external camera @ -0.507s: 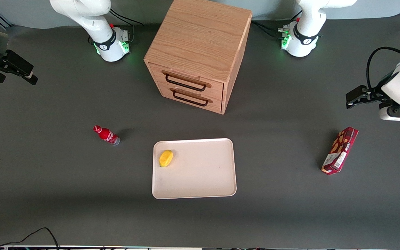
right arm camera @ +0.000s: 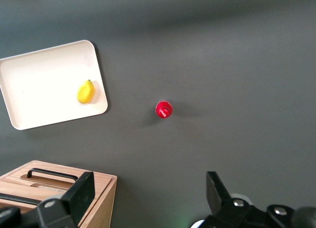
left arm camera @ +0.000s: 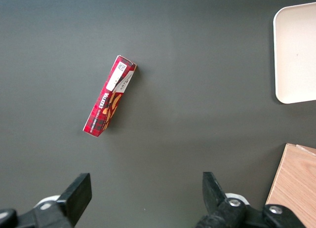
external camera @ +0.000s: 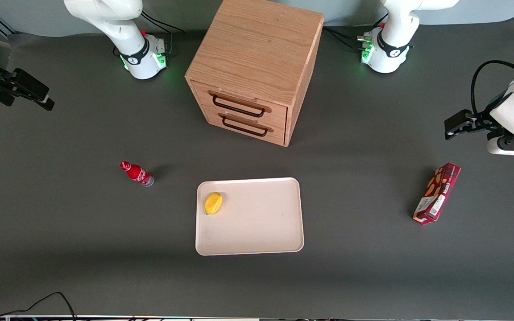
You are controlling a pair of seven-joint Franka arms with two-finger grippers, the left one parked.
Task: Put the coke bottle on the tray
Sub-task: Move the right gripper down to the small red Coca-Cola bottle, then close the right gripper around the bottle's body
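Observation:
The coke bottle (external camera: 137, 173) is small and red with a red cap and stands upright on the dark table, beside the tray and toward the working arm's end. The right wrist view shows its cap from above (right arm camera: 164, 109). The cream tray (external camera: 257, 232) lies flat in front of the drawer cabinet and also shows in the right wrist view (right arm camera: 44, 90). My right gripper (external camera: 43, 100) hovers high at the working arm's end of the table, farther from the front camera than the bottle and well apart from it. It is open and empty (right arm camera: 149, 183).
A yellow fruit (external camera: 213, 203) lies on the tray near the corner closest to the bottle. A wooden two-drawer cabinet (external camera: 252, 62) stands farther from the front camera than the tray. A red snack box (external camera: 437, 192) lies toward the parked arm's end.
My right gripper has come down very slightly. The bottle, tray and fruit have not moved.

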